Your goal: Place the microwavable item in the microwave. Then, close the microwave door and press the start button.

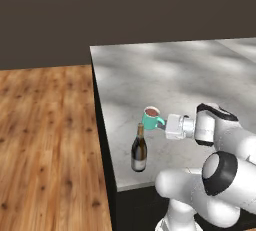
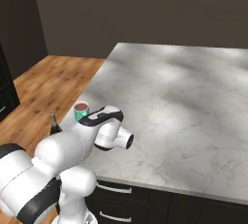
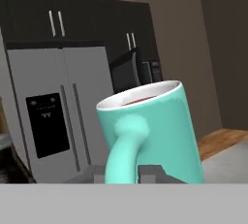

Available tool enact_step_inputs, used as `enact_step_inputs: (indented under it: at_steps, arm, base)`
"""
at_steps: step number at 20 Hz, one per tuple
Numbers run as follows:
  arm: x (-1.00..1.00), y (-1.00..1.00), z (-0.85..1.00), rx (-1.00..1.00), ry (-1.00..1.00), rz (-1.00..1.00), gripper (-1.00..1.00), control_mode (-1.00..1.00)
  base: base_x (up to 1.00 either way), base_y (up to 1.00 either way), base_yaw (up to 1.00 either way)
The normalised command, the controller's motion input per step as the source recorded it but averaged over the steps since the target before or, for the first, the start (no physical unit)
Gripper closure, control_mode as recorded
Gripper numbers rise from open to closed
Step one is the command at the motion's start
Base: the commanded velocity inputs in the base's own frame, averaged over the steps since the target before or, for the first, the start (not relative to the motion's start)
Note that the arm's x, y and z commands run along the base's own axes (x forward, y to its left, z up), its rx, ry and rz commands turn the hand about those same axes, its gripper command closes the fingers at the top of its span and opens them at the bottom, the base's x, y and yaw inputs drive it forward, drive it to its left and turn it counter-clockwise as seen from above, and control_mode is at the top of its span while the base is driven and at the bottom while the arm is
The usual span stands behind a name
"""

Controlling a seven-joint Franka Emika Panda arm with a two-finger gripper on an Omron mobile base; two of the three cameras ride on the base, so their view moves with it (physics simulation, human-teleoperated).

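My gripper point(image 1: 161, 123) is shut on the side handle of the teal mug point(image 1: 150, 117), which stands upright with brown liquid in it, about level with the top of the wine bottle. In the hand view the mug point(image 3: 160, 131) is very close, and its handle point(image 3: 123, 145) runs down between my fingertips point(image 3: 151, 173). Far behind it the black microwave point(image 3: 145, 70) sits among dark cabinets. Its door point(image 3: 123, 72) seems swung open to the left, and the keypad panel point(image 3: 156, 71) is on the right. My arm hides part of the mug point(image 2: 81, 110) in the right base view.
A dark wine bottle point(image 1: 139, 150) stands just below-left of the mug, near the corner of the marble counter point(image 1: 190, 75). Wooden floor point(image 1: 45, 145) lies left of the counter. A steel fridge point(image 3: 58, 106) stands left of the microwave, under dark cabinets point(image 3: 53, 19).
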Motion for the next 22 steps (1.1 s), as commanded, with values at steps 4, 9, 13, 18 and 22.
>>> enact_step_inputs:
  at_steps: [4,9,13,18,22]
  arm:
    - [-0.26,-0.25,1.0,0.0,0.0,0.0,1.0,-1.0]
    - [-0.39,-0.18,1.0,0.0,0.0,0.0,1.0,-1.0]
    - [-0.64,0.0,1.0,-0.02,-0.01,0.0,1.0,-1.0]
    - [-0.49,0.2,1.0,-0.11,-0.01,0.0,1.0,-1.0]
    - [-0.02,0.34,0.41,-0.13,0.0,-0.01,1.0,-1.0]
  base:
    - [0.0,0.0,0.0]
    - [0.0,0.0,0.0]
    - [0.0,0.0,0.0]
    - [0.0,0.0,0.0]
    - [0.0,0.0,0.0]
